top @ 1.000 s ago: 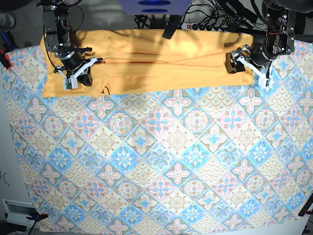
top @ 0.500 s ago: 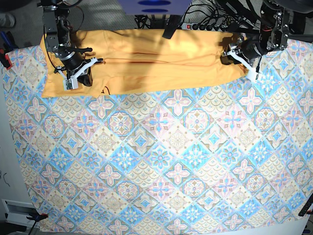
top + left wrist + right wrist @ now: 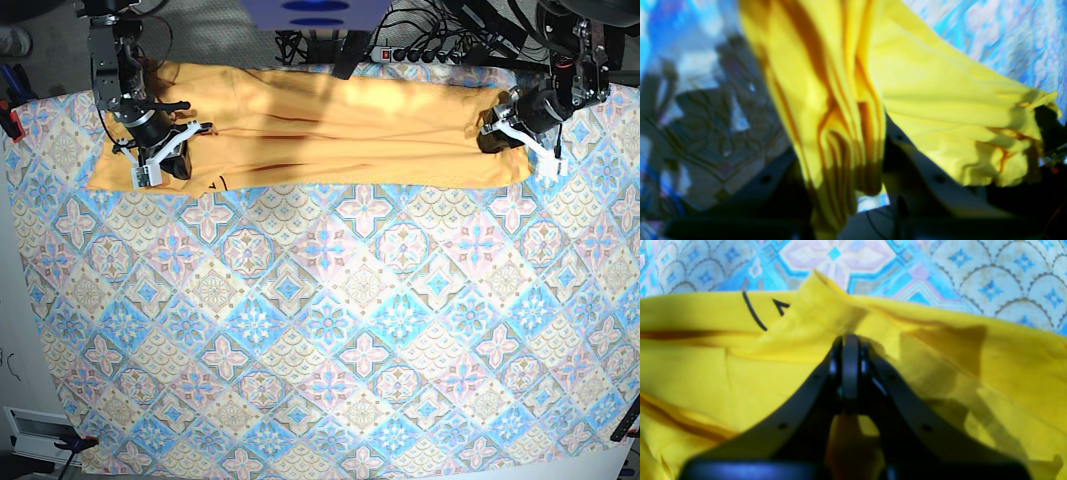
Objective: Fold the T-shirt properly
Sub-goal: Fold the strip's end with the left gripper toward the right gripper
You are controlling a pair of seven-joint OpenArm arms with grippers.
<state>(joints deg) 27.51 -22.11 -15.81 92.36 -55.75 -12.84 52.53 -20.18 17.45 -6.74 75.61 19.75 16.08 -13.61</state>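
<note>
Both arms black, boxy links with exposed joints and loose dark cabling. Left gripper (image 3: 520, 135) and right gripper (image 3: 165, 152): black bodies, white camera brackets outside. Wrist view: right fingers (image 3: 800, 400) dark, tapered, small screw holes along inner faces.

Item count, base view:
- T-shirt (image 3: 330, 130), yellow-orange: qty 1, spread across 12 o'clock edge of the patterned cloth.
- Patterned cloth (image 3: 330, 330), blue/pink tile print: qty 1, covers the work surface.
- Robot arms: qty 2; right gripper (image 3: 160, 160) at approx. 10 o'clock, left gripper (image 3: 515, 125) at approx. 2 o'clock.
- Power strip (image 3: 405, 55): qty 1, 12 o'clock beyond the shirt, w/ a tangle of dark cables, no. not countable.
- Red clamp (image 3: 10, 120): 1 seen at 9–10 o'clock cloth edge.
</note>
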